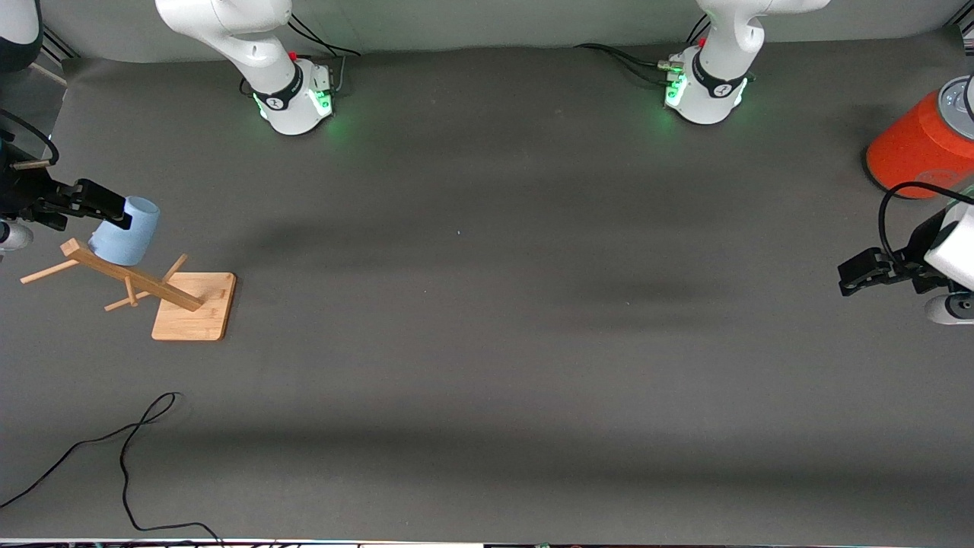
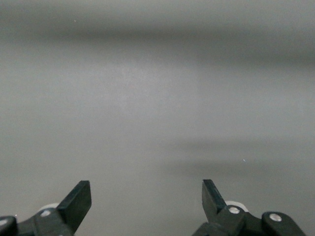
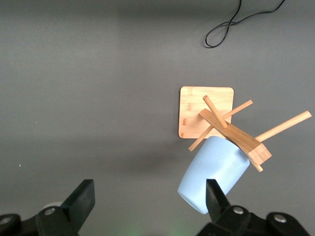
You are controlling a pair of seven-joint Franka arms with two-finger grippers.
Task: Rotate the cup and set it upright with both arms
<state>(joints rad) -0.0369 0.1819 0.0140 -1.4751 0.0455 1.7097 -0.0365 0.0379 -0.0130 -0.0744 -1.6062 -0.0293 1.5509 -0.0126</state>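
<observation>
The pale blue cup [image 1: 124,232] hangs mouth-down and tilted on a peg of a wooden rack [image 1: 133,278], toward the right arm's end of the table. It also shows in the right wrist view [image 3: 211,174]. My right gripper [image 1: 93,219] is open and empty above the cup and rack. In its wrist view the right gripper [image 3: 147,189] has one finger [image 3: 214,196] overlapping the cup's narrow end, and the cup is not between the fingers. My left gripper [image 1: 856,275] waits open and empty over bare mat at the left arm's end, as its wrist view shows [image 2: 146,189].
The rack's square wooden base [image 1: 194,306] lies nearer to the front camera than the cup. An orange-red can with a grey lid [image 1: 917,148] stands beside the left gripper, farther from the front camera. A black cable [image 1: 144,426] loops near the front edge.
</observation>
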